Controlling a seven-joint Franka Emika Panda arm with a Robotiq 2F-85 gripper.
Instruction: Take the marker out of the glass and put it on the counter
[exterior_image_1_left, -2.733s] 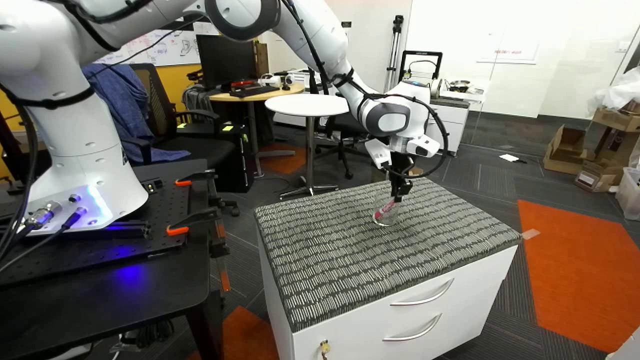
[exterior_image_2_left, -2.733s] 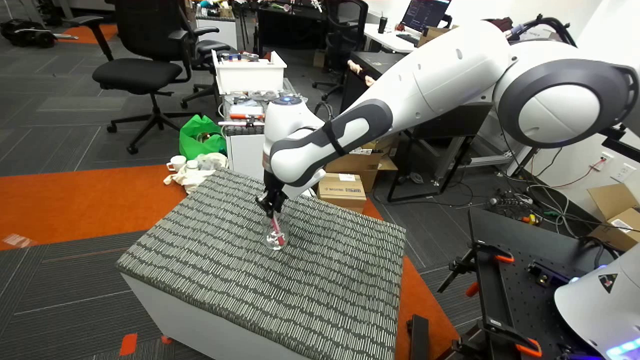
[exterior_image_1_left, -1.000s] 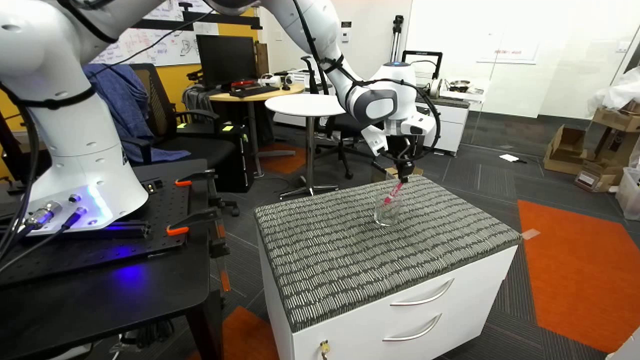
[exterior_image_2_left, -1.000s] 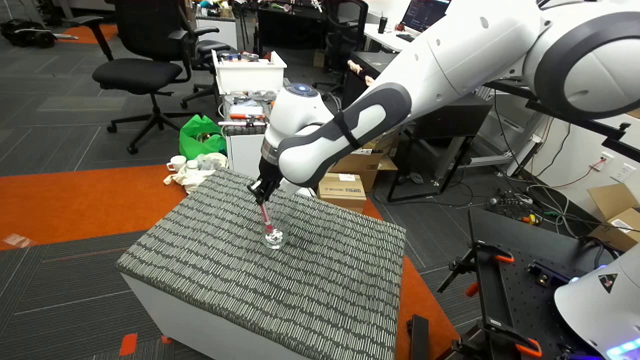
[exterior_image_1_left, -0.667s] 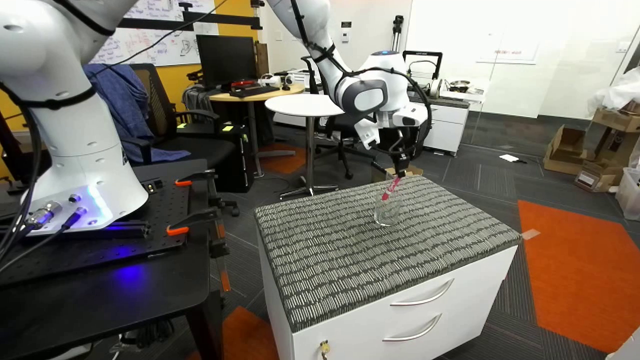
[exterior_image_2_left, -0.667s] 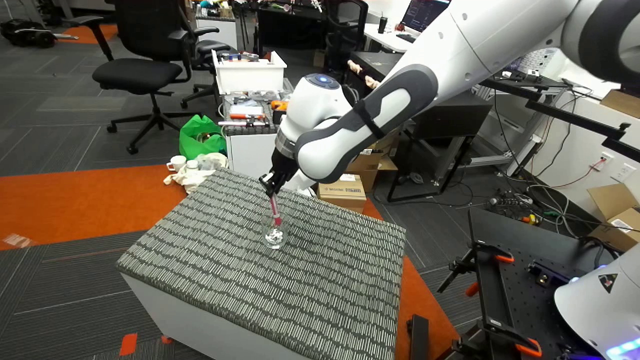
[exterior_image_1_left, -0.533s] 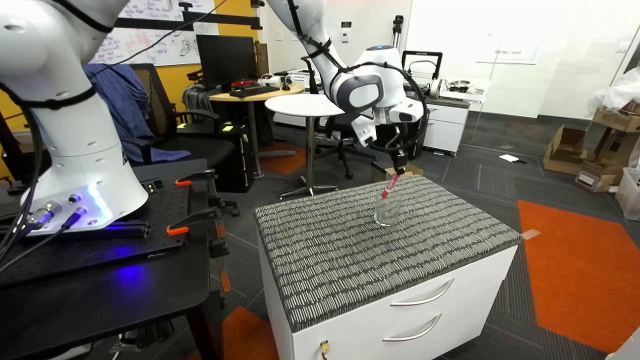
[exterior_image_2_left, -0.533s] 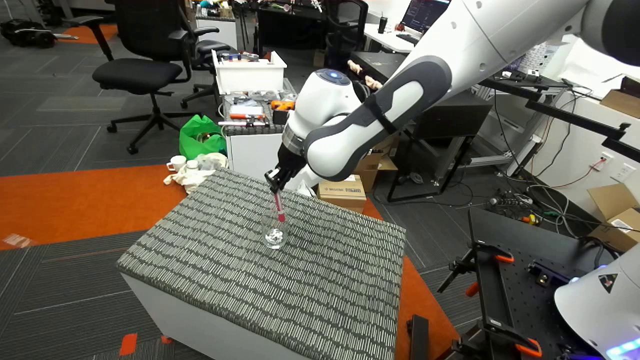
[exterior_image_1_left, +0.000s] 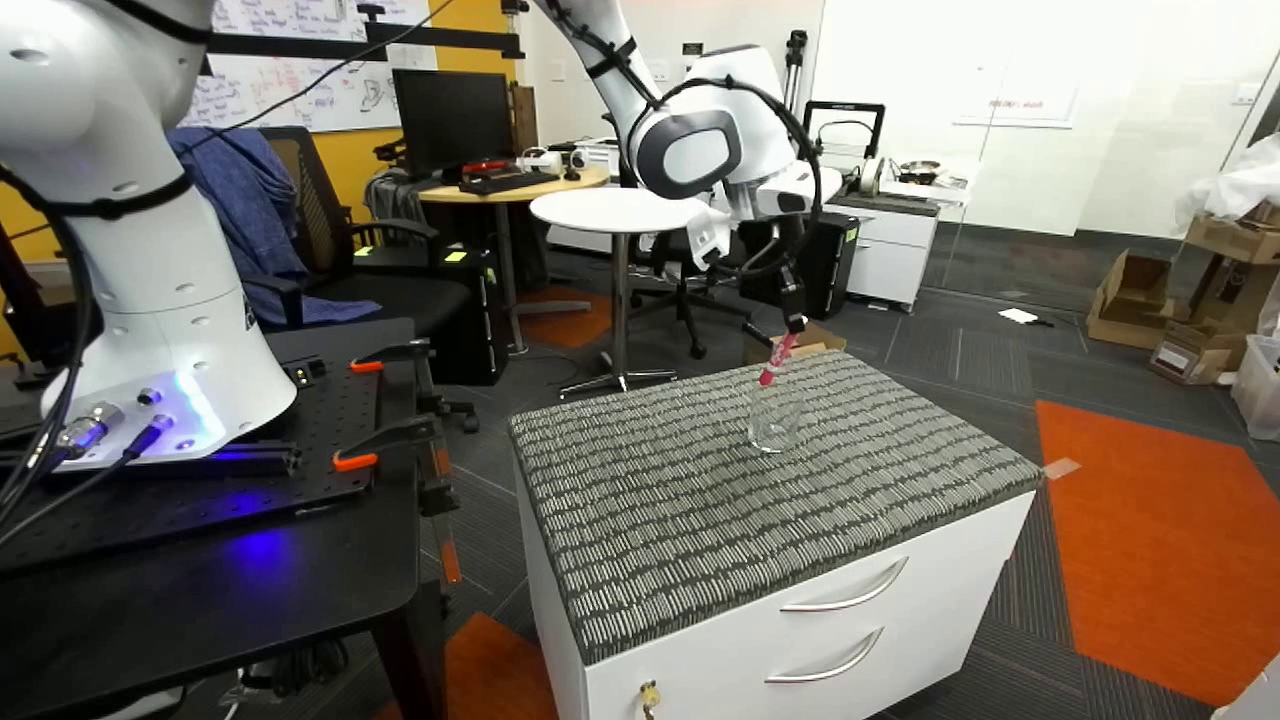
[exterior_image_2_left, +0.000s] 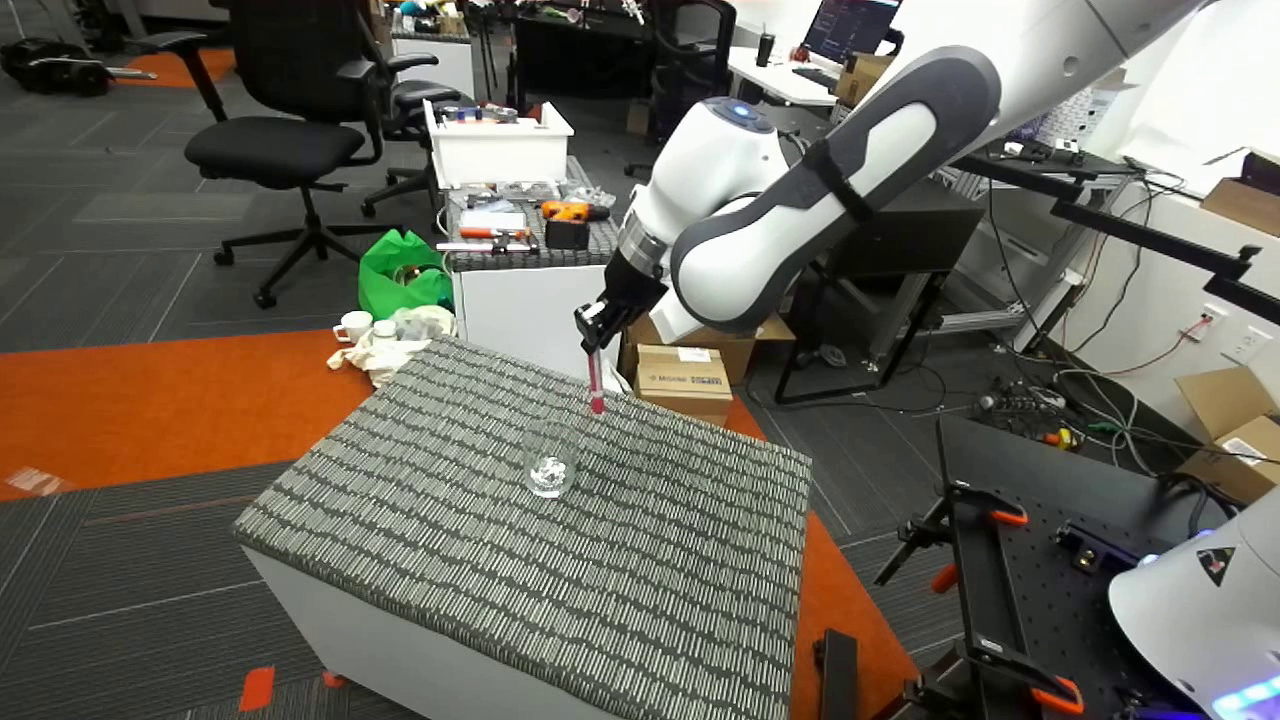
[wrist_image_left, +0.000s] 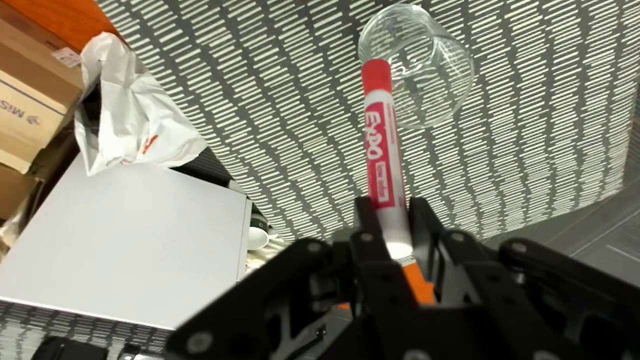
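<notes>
One marker (wrist_image_left: 384, 155), right of centre in the wrist view, is pinched by the gripper (wrist_image_left: 392, 209), jaws near-closed, and judged mid-transfer, clear of the glass (wrist_image_left: 427, 72) at upper right, with lowering onto the counter (wrist_image_left: 300, 130) needed next.

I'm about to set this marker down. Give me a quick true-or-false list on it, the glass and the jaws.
1. The jaws are closed on the marker. True.
2. The glass stands upright on the counter. True.
3. The marker's white end hangs lowest. False: its red end hangs lowest; the white end is at the jaws.
4. The marker is inside the glass. False: in an exterior view its red end shows outside the glass.
5. EXPO lettering can be read in the wrist view. True.
6. The marker lies flat on the counter. False: it is held at a slant, red end down.
</notes>
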